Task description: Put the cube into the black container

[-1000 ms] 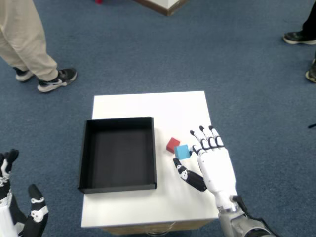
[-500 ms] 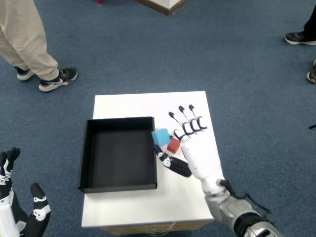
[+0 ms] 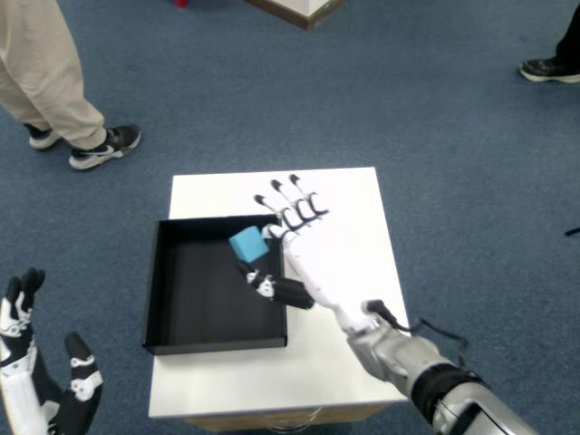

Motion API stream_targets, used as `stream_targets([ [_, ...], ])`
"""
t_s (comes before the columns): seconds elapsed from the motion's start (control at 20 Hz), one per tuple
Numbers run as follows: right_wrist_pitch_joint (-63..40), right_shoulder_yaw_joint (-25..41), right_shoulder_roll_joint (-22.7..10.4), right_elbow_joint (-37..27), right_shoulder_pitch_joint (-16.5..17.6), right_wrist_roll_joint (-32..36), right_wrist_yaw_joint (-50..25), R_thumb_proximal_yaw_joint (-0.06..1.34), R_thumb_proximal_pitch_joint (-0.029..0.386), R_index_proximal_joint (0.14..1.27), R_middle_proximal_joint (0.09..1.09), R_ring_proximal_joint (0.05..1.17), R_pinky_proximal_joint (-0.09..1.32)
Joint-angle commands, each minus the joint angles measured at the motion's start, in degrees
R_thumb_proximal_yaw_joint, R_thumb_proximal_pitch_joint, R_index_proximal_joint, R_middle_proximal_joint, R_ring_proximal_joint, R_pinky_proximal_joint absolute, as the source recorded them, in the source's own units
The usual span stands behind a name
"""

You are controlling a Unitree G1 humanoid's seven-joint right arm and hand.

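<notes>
A blue cube (image 3: 246, 243) hangs over the right part of the black container (image 3: 201, 294), near its far right corner. My right hand (image 3: 304, 254) is half open, holding the cube, which sits between the thumb below and the fingertips (image 3: 268, 232) above. My palm is over the container's right wall. The container is a shallow open box on the left half of the white table (image 3: 340, 195), with nothing inside it. The red cube seen earlier is out of sight, probably under my hand.
My left hand (image 3: 41, 399) is low at the bottom left, off the table. A person's legs and shoes (image 3: 100, 145) stand on the blue carpet at the upper left. More shoes (image 3: 548, 69) show at the upper right edge.
My right hand has carried the blue cube left and away from me, from beside the red cube on the table to over the container. The red cube is now hidden.
</notes>
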Motion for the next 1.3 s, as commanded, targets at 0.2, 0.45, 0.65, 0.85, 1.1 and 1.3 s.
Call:
stream_targets([
  [0.2, 5.7, 7.9, -0.4, -6.2, -5.1, 8.9, 4.0, 1.2, 0.157, 1.06, 0.32, 0.2, 0.0],
  [0.45, 11.3, 16.8, -0.2, -8.3, -7.1, 16.3, 6.9, 1.2, 0.156, 1.06, 0.33, 0.21, 0.01],
  [0.65, 15.0, 23.2, 0.1, -11.2, -8.1, 21.5, 8.8, 1.2, 0.155, 1.06, 0.32, 0.2, 0.0],
  [0.85, 19.3, 28.0, 0.1, -14.0, -9.7, 26.1, 9.6, 1.19, 0.153, 1.07, 0.32, 0.19, -0.01],
  [1.1, 21.7, 31.7, 0.1, -14.3, -11.2, 30.5, 9.9, 1.19, 0.152, 1.07, 0.31, 0.18, -0.02],
  [1.3, 23.2, 35.0, 0.3, -11.3, -11.6, 34.2, 11.3, 0.76, 0.103, 0.76, 0.3, 0.18, -0.02],
])
